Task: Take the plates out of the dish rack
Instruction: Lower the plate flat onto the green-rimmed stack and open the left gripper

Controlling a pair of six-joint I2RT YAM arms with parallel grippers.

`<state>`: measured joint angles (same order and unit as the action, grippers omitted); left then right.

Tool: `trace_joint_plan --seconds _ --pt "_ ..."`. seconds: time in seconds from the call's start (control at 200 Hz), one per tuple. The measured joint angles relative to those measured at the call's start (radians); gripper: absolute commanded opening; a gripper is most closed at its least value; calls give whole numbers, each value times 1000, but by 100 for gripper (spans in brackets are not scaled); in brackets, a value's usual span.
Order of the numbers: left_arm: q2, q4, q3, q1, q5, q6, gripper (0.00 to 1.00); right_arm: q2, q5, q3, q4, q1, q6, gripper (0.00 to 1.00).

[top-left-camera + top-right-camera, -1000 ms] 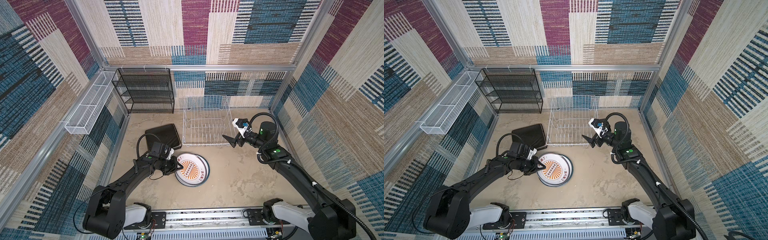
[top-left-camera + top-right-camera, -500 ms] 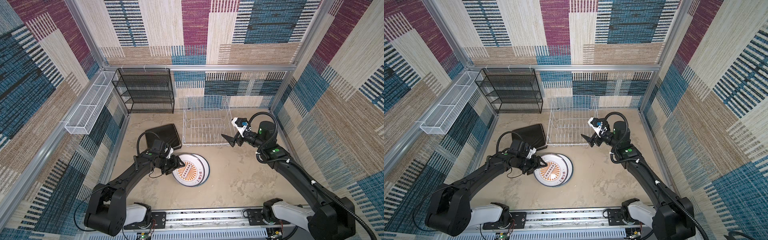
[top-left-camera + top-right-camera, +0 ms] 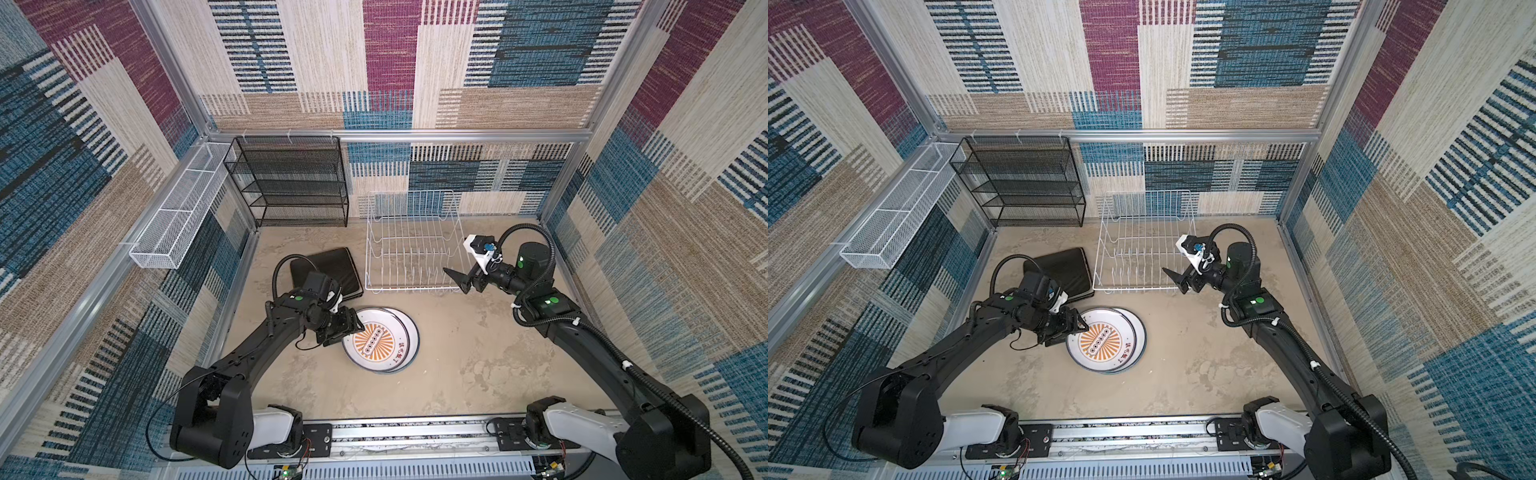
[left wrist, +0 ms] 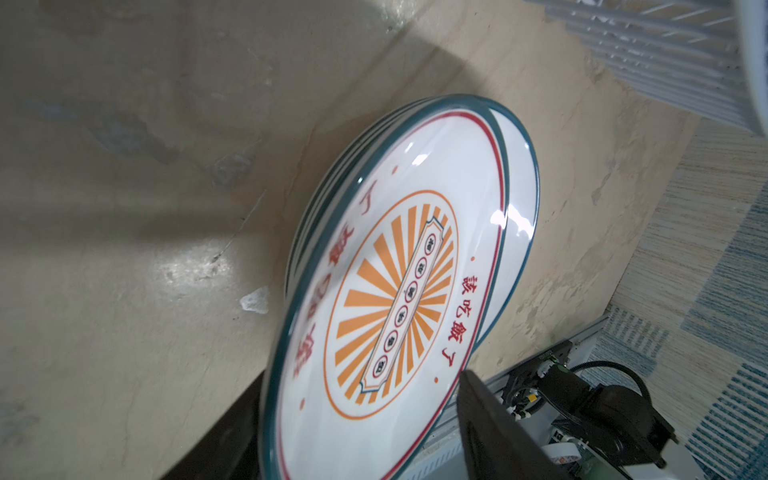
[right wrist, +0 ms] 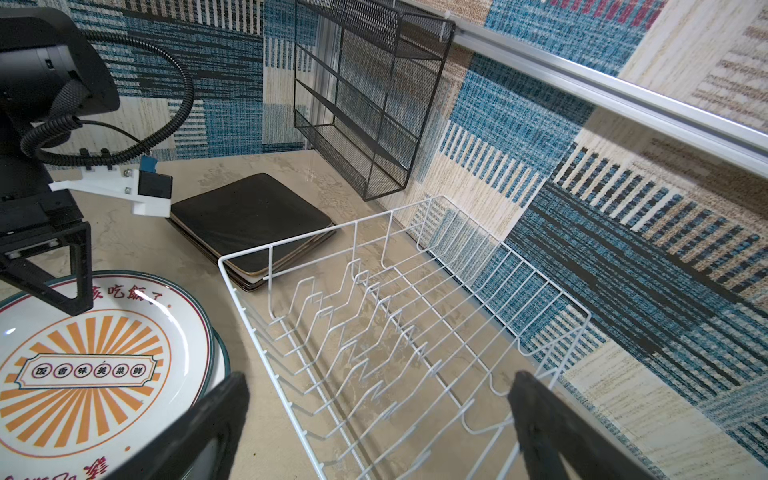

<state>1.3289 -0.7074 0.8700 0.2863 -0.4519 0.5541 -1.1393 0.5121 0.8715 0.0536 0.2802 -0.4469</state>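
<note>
White wire dish rack (image 3: 413, 286) stands empty; round sunburst plates (image 3: 380, 340) and black-backed square plates (image 3: 332, 266) lie stacked on the surface; right jaws wide, left part open.

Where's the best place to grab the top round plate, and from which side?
Likely grip the top round plate by its rim on the left arm's side, coming in low: it lies face up, shifted that way, so that edge overhangs the plates beneath.

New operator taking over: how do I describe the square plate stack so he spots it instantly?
Find the black mesh shelf unit at the back wall. On the tabletop in front of it, left of the white wire dish rack, lies a low stack of square plates. Unlike the round sunburst plates nearer the front, these show only black backs.
</note>
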Motion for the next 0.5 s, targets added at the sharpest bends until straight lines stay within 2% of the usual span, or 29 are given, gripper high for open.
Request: trace_joint_plan --seconds 0.501 --pt "109 14 55 23 -10 -6 68 -13 -1 -5 -7 1 5 100"
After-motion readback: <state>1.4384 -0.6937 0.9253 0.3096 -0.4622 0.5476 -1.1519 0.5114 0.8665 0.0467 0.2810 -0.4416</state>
